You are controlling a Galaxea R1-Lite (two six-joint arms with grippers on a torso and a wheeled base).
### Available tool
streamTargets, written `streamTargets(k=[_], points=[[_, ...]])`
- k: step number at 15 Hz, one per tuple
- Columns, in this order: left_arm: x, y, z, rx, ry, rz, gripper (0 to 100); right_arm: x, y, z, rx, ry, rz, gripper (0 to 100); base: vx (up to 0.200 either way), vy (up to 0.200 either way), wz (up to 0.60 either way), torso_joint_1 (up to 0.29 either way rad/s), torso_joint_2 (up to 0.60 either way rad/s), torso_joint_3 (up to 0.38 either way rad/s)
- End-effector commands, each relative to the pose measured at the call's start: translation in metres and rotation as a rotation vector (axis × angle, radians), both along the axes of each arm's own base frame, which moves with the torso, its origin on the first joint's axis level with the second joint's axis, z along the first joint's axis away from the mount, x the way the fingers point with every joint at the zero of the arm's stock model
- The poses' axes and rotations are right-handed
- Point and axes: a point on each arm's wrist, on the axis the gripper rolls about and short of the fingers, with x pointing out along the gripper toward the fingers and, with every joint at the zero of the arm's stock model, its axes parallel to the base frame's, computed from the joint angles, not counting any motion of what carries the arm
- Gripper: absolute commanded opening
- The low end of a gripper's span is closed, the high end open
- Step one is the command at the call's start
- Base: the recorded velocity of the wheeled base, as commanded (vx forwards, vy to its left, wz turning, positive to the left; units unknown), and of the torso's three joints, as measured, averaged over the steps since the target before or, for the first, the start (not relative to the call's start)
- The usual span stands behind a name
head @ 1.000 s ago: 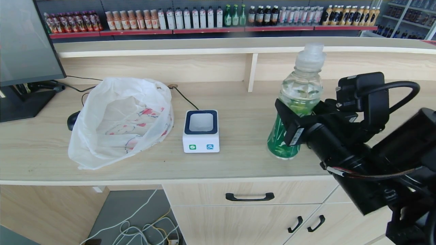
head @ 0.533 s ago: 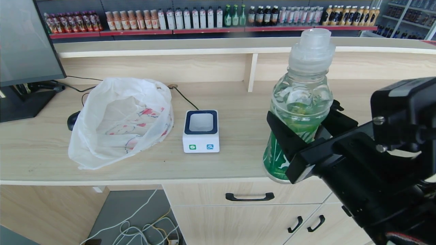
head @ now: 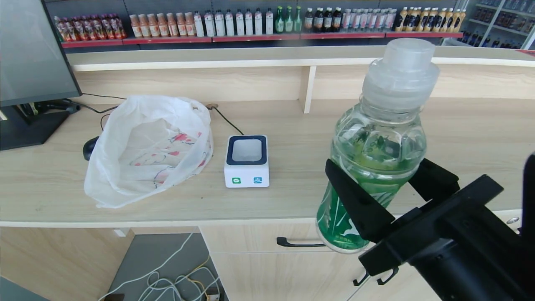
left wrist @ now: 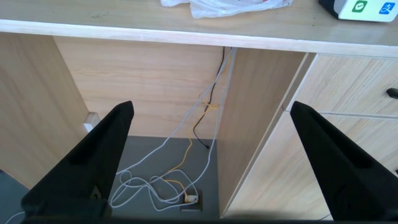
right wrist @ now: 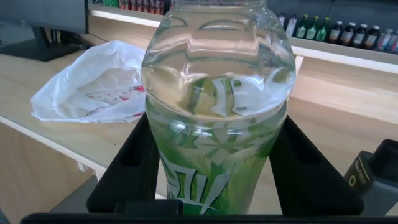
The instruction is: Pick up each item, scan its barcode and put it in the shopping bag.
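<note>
The bottle point(head: 376, 138) is clamped upright around its green label by the right hand point(head: 376, 167) and held clear of the tabletop point(head: 292, 200), over its front edge. For the scan, the barcode should be turned toward the scanner point(head: 246, 161) to the hand's left and held just above its window; where the barcode sits cannot be told. Open room is left between hand and scanner. The bag point(head: 146, 146) lies beyond the scanner. The left hand point(left wrist: 211, 109) is spread wide, nothing held, above the tabletop's level.

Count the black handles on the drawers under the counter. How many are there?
3. A long handle sits on the top drawer, partly behind the bottle. Lower down, one short handle and a second peek out beside the right gripper. More may be hidden.
</note>
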Motion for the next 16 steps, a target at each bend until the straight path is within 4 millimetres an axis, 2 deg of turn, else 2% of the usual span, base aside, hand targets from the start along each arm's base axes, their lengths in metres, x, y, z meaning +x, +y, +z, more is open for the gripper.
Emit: streamTargets(k=[1, 4, 7, 9, 11, 14, 16], points=[[0.000, 0.000, 0.000, 0.000, -0.001, 0.000, 100, 0.000, 0.011, -0.016, -0.036, 0.012, 0.015, 0, 0.000, 0.000, 0.00, 0.000, 0.00, 0.000], [0.000, 0.000, 0.000, 0.000, -0.001, 0.000, 100, -0.007, 0.018, -0.026, -0.068, 0.019, 0.052, 0, 0.000, 0.000, 0.00, 0.000, 0.00, 0.000], [0.000, 0.000, 0.000, 0.000, -0.001, 0.000, 100, -0.022, 0.011, -0.047, -0.262, -0.016, 0.068, 0, 0.000, 0.000, 0.00, 0.000, 0.00, 0.000], [0.000, 0.000, 0.000, 0.000, -0.001, 0.002, 100, -0.030, 0.009, -0.054, -0.368, -0.057, 0.076, 0, 0.000, 0.000, 0.00, 0.000, 0.00, 0.000], [0.000, 0.000, 0.000, 0.000, -0.001, 0.000, 100, -0.037, 0.005, -0.051, -0.492, -0.154, 0.054, 0, 0.000, 0.000, 0.00, 0.000, 0.00, 0.000], [0.000, 0.000, 0.000, 0.000, -0.001, 0.000, 100, -0.055, 0.002, -0.047, -0.535, -0.229, 0.103, 0, 0.000, 0.000, 0.00, 0.000, 0.00, 0.000], [0.000, 0.000, 0.000, 0.000, -0.001, 0.000, 100, -0.058, -0.003, -0.051, -0.607, -0.269, 0.096, 0, 0.000, 0.000, 0.00, 0.000, 0.00, 0.000]])
